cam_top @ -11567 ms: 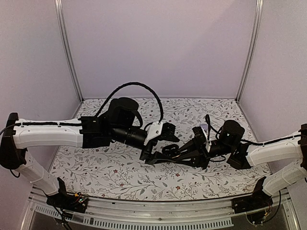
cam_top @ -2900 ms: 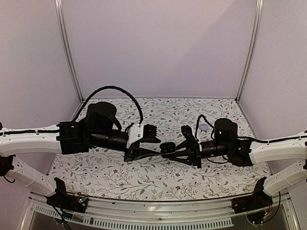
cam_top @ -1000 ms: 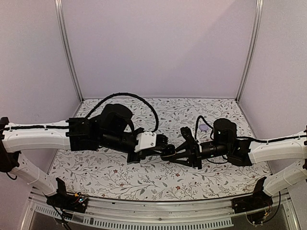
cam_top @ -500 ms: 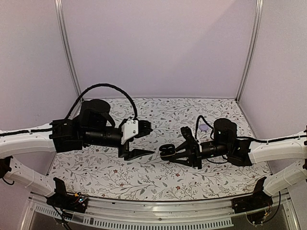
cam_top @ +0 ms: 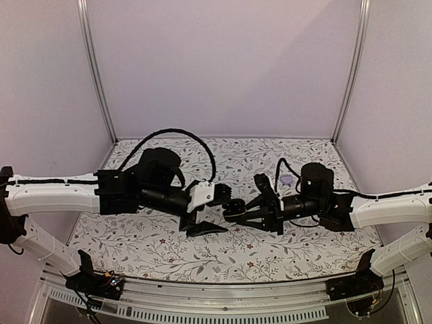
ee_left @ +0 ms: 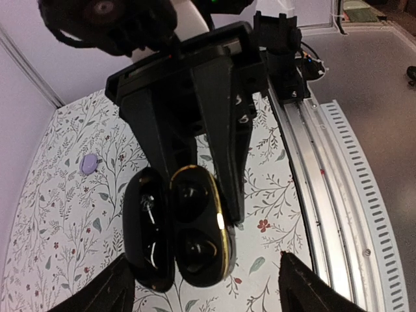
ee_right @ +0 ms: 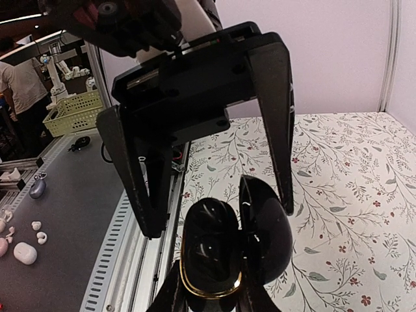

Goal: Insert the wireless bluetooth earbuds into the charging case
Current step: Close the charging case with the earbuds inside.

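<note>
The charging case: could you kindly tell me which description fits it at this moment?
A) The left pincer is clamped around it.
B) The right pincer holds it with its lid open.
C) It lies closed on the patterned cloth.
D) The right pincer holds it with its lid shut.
B: the right wrist view shows the charging case gripped at the tips of the right pincer, with its lid swung open.

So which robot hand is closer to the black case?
Right. The right gripper is shut on the charging case; the left gripper is open just in front of it.
</note>
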